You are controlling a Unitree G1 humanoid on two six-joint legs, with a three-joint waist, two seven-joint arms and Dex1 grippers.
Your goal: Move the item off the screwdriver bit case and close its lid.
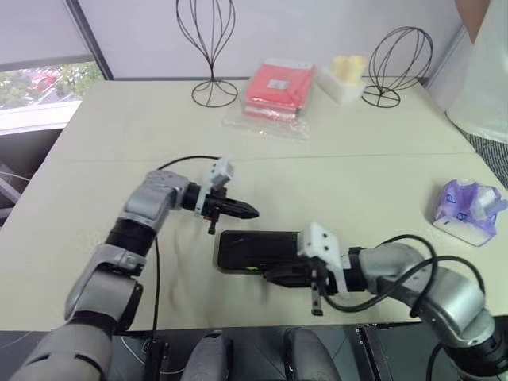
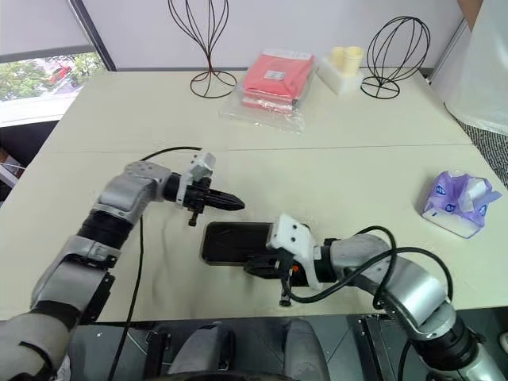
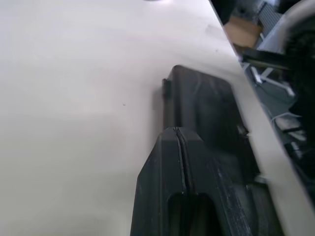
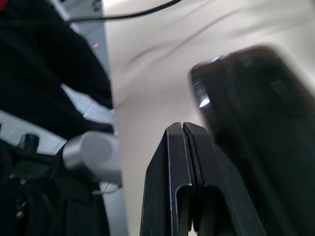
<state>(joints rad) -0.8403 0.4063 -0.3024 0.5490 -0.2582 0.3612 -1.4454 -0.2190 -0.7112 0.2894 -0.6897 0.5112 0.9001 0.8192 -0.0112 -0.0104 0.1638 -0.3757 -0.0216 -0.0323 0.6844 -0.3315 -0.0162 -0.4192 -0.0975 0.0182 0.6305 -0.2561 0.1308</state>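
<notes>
The screwdriver bit case (image 1: pixel 254 250) lies flat near the table's front edge, its lid down and the dark outside facing up. My left gripper (image 1: pixel 250 212) is shut and hovers just behind the case, pointing right. In the left wrist view its fingertips (image 3: pixel 176 132) are pressed together over the case (image 3: pixel 206 105). My right gripper (image 1: pixel 274 276) is shut with nothing in it, at the case's front edge, pointing left. The right wrist view shows the case (image 4: pixel 251 98) beside it. The item (image 1: pixel 468 210), a purple-and-white pack, sits on the table far to the right.
At the back stand two wire head-shaped stands (image 1: pixel 210 48) (image 1: pixel 397 63). Between them lie a red packet in clear wrap (image 1: pixel 278 87) and a white box with pale cylinders (image 1: pixel 345 75). A person (image 1: pixel 484 71) stands at the far right corner.
</notes>
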